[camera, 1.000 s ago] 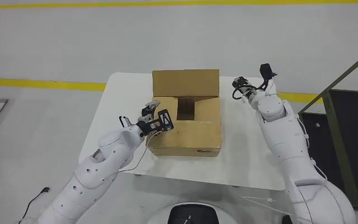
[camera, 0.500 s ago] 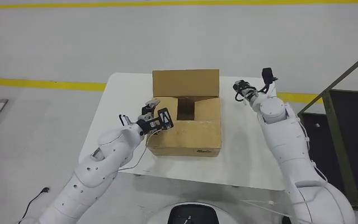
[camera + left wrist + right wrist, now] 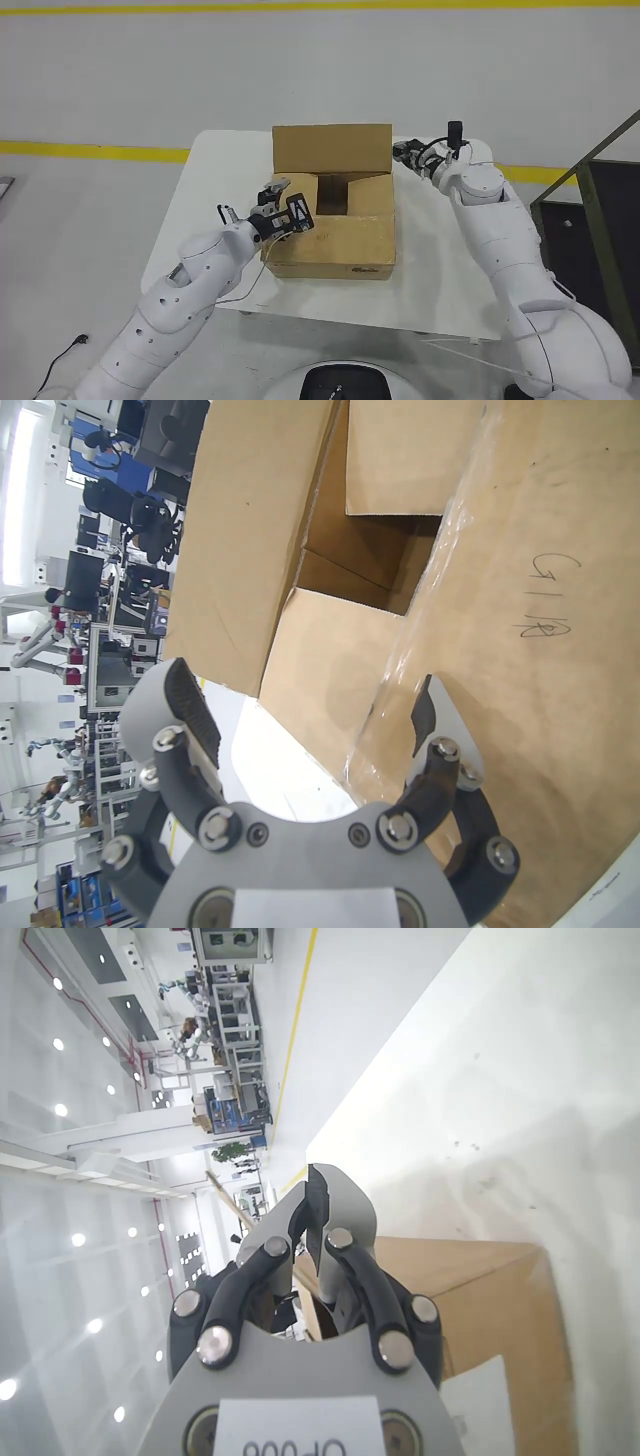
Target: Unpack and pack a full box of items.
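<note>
Just ahead of the wide-apart fingers [image 3: 192,705] of the left gripper [image 3: 300,695]: the left side flap of the box [image 3: 335,250], one finger over the shut front flap [image 3: 340,230], one over the table [image 3: 440,280]. Box mid-table. By its far right corner: right gripper [image 3: 403,152], fingers pressed together, empty. Left arm likely nearer the front flap.

Handwritten pen marks [image 3: 547,600], a few scrawled characters, stand on a flap of the cardboard box [image 3: 500,525]. In the top view's centre, a small dark printed line [image 3: 365,270] sits low on the box's near wall, too small to read. A white label [image 3: 300,1428] behind the right pincer [image 3: 312,1200] carries cut-off, upside-down letters.
</note>
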`<state>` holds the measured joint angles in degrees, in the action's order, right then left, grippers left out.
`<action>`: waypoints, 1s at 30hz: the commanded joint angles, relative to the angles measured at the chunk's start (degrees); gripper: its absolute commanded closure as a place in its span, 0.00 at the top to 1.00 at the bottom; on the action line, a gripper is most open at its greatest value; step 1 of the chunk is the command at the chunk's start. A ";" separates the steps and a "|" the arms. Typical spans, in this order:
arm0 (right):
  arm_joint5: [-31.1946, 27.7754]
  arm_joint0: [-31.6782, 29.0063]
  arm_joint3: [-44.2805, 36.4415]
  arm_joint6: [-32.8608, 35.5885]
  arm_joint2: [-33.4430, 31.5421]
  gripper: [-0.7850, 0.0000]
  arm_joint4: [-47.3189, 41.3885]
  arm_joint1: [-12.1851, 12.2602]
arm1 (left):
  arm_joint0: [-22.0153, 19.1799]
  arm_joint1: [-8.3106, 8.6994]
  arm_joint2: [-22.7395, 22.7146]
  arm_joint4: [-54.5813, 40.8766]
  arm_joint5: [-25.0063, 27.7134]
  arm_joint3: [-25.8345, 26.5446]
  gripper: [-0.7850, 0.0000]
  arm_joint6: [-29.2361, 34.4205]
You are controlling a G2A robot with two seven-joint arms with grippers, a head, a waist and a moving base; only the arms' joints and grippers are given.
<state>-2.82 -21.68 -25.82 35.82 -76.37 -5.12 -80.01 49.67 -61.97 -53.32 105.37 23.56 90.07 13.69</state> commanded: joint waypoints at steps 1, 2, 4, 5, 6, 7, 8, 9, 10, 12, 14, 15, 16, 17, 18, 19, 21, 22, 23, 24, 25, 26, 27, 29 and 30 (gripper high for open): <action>-1.16 0.54 1.12 1.48 -0.37 0.00 -2.15 -0.20 | 0.14 -0.07 -0.20 0.15 0.09 0.03 1.00 -0.04; -1.77 0.82 1.52 2.25 -0.54 0.00 -2.85 -0.22 | 0.21 -0.10 -0.31 0.23 0.15 0.06 1.00 -0.07; -2.85 1.11 2.24 4.61 -1.10 0.00 -4.58 -0.16 | 0.34 -0.17 -0.50 0.36 0.40 0.12 1.00 -0.20; -3.50 1.26 2.37 5.91 -1.35 0.00 -5.17 -0.06 | 0.42 -0.19 -0.59 0.43 0.55 0.13 1.00 -0.33; -4.06 1.31 2.51 7.27 -1.63 0.00 -5.79 0.06 | 0.51 -0.22 -0.71 0.48 0.62 0.12 1.00 -0.43; -4.61 1.35 2.54 8.57 -1.88 0.00 -6.24 0.21 | 0.62 -0.25 -0.82 0.47 0.69 0.09 1.00 -0.49; -5.10 1.41 2.56 9.29 -1.80 0.00 -5.56 0.43 | 0.70 -0.28 -0.90 0.51 0.83 0.14 1.00 -0.56; -5.79 1.38 2.40 10.35 -1.86 0.00 -5.34 0.64 | 0.77 -0.31 -1.01 0.58 0.94 0.17 1.00 -0.62; -6.32 1.31 2.15 11.77 -2.04 0.00 -5.55 0.82 | 0.84 -0.33 -1.12 0.68 0.97 0.27 1.00 -0.68; -7.47 1.06 1.36 13.95 -1.93 0.00 -4.43 1.30 | 1.05 -0.36 -1.42 0.73 1.19 0.47 1.00 -0.85; -8.47 0.67 0.23 15.91 -1.51 0.00 -2.57 1.77 | 1.35 -0.34 -1.89 0.79 1.41 0.89 1.00 -0.91; -9.46 0.38 -0.75 17.01 -1.09 0.00 -1.25 1.99 | 1.56 -0.31 -2.17 0.82 1.61 1.17 1.00 -0.86; -10.20 -0.08 -1.51 17.95 -1.06 0.00 -1.00 2.17 | 1.82 -0.28 -2.45 0.84 1.79 1.48 1.00 -0.81; -10.73 -0.53 -2.46 19.19 -0.81 0.00 -0.38 2.33 | 2.12 -0.23 -2.80 0.83 1.97 1.83 1.00 -0.77; -11.24 -1.01 -3.41 20.06 -0.58 0.00 0.37 2.51 | 2.42 -0.17 -3.14 0.90 2.19 2.18 1.00 -0.71; -11.83 -1.62 -4.47 20.91 -0.33 0.00 1.13 2.68 | 2.78 -0.10 -3.53 0.86 2.39 2.57 1.00 -0.70; -12.46 -2.84 -6.58 21.53 0.34 0.00 3.60 3.09 | 3.67 0.04 -4.43 0.77 2.50 3.36 1.00 -0.31; -12.91 -3.58 -7.75 21.30 0.68 0.00 5.03 3.29 | 4.23 0.11 -4.98 0.44 2.48 3.90 1.00 0.04; -12.94 -4.38 -8.89 21.39 0.91 0.00 5.77 3.44 | 4.79 0.20 -5.52 0.32 2.63 4.46 1.00 0.44; -13.14 -5.22 -10.24 21.67 0.98 0.00 5.91 3.56 | 5.39 0.30 -6.12 0.17 2.71 5.13 1.00 0.88; -13.26 -6.04 -11.58 21.61 1.13 0.00 6.75 3.75 | 6.01 0.41 -6.67 0.06 2.95 5.73 1.00 1.20; -13.38 -6.87 -12.95 21.19 1.28 0.00 7.84 3.95 | 6.61 0.52 -7.19 -0.04 3.28 6.28 1.00 1.55; -13.27 -7.84 -14.21 20.92 1.31 0.00 8.17 4.08 | 7.20 0.61 -7.66 -0.08 3.59 6.81 1.00 1.84; -13.04 -9.59 -16.90 20.02 1.40 0.00 9.40 4.40 | 8.33 0.78 -8.40 -0.03 4.18 7.41 1.00 2.36; -12.96 -10.50 -18.29 19.72 1.44 0.00 9.72 4.52 | 8.79 0.83 -8.66 0.00 4.37 7.51 1.00 2.57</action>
<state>-15.87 -31.28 -42.70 55.88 -74.97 4.22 -75.61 57.95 -61.19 -61.73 105.32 27.72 97.49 16.04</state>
